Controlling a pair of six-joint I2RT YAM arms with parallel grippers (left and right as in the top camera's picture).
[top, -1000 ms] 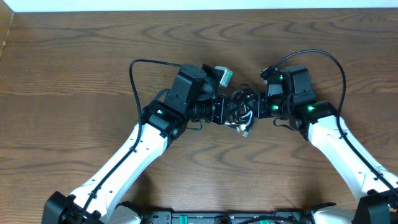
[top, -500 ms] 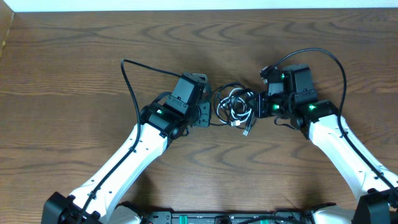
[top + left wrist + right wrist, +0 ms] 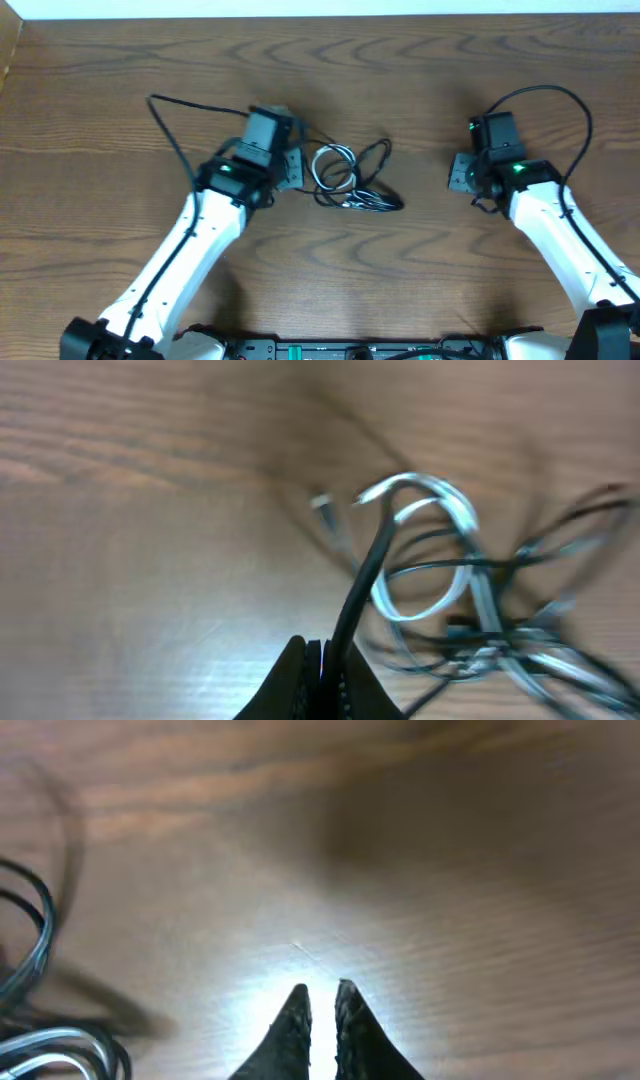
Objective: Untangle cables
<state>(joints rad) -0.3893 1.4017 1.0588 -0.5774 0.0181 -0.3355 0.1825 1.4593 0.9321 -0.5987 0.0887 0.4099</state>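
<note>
The cables (image 3: 347, 180) lie in a small tangle at mid-table: a white coil and thin black loops with plug ends. My left gripper (image 3: 298, 168) is at the tangle's left edge, shut on a black cord. The left wrist view shows the cord rising from the jaws (image 3: 325, 660) to the blurred tangle (image 3: 440, 590). My right gripper (image 3: 455, 175) is well to the right of the tangle, its fingers nearly together and empty (image 3: 320, 1000). The right wrist view shows only some cable loops (image 3: 30, 960), at its left edge.
The wooden table's far edge (image 3: 320, 17) runs along the top. The left arm's thick black cable (image 3: 170, 120) loops out to the left. The right arm's cable (image 3: 560, 100) arches above that arm.
The right gripper has let go of the tangle and drawn back to the right. The left gripper has pulled the tangle leftward, and the loops have spread out.
</note>
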